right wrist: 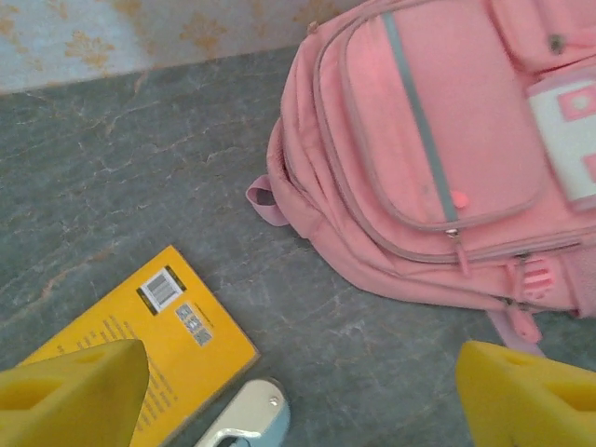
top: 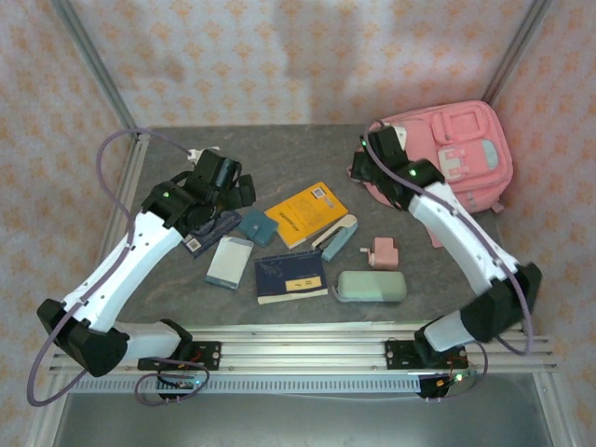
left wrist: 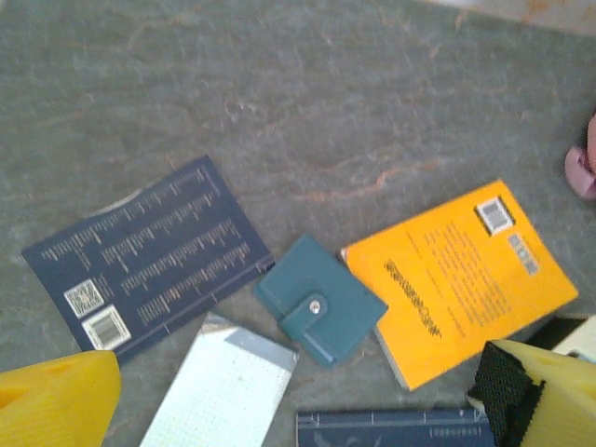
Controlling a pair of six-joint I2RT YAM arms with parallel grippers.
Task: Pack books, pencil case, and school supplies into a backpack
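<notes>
The backpack (top: 461,158) lies zipped on the desk (top: 279,149) just beside the right claw (right wrist: 307,382), at its 3 o'clock, with its long axis roughly 9-to-3; the left claw (left wrist: 298,391) is well apart. Both claws gape wide and empty. There are one backpack, four books (top: 304,212), one pencil case (top: 371,286) and three small supplies (top: 252,223).

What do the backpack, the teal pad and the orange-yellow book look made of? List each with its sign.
Backpack: matte pink woven fabric, judging by stitched seams and zippers.
Teal pad: probably faux leather; flap with a metal snap.
Orange-yellow book: smooth paper or card cover, printed with text and barcode.
</notes>
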